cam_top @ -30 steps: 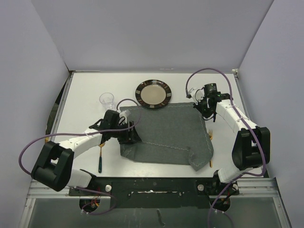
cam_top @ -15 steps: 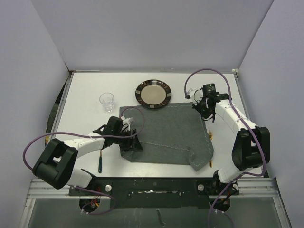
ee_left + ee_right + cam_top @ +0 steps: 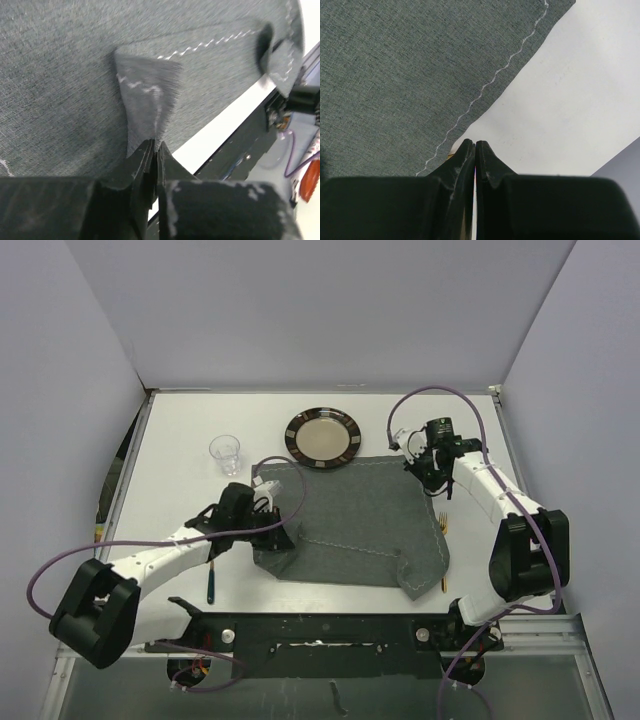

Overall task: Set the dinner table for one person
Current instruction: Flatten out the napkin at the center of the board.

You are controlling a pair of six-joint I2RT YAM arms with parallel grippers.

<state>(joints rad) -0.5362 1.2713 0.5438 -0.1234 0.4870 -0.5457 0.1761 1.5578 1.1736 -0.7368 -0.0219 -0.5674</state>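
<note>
From above, the dinner table [image 3: 180, 440] is seen as a large, matte white rectangular worktop filling the space between pale walls. A dark grey woven placemat [image 3: 360, 520] with pale zigzag stitching is spread across its middle. Its near right corner is rumpled and folded over. A round dark-rimmed plate [image 3: 323, 437] is set just beyond the far edge of the mat, and a clear glass [image 3: 225, 452] stands to the far left. A gold fork [image 3: 442, 540] lies along the right edge of the mat, and a dark-handled utensil [image 3: 211, 585] lies near left. Bare worktop is left along the far and left sides.

From the left wrist, the left jaws are seen pinched almost together on the mat's fuzzy, stitched corner [image 3: 145, 100], which is pulled up into a peak. A strip of white worktop shows beside it.

From the right wrist, the right jaws are seen pressed fully together at the mat's stitched edge, over flat cloth and smooth worktop. Whether cloth is caught cannot be told.
</note>
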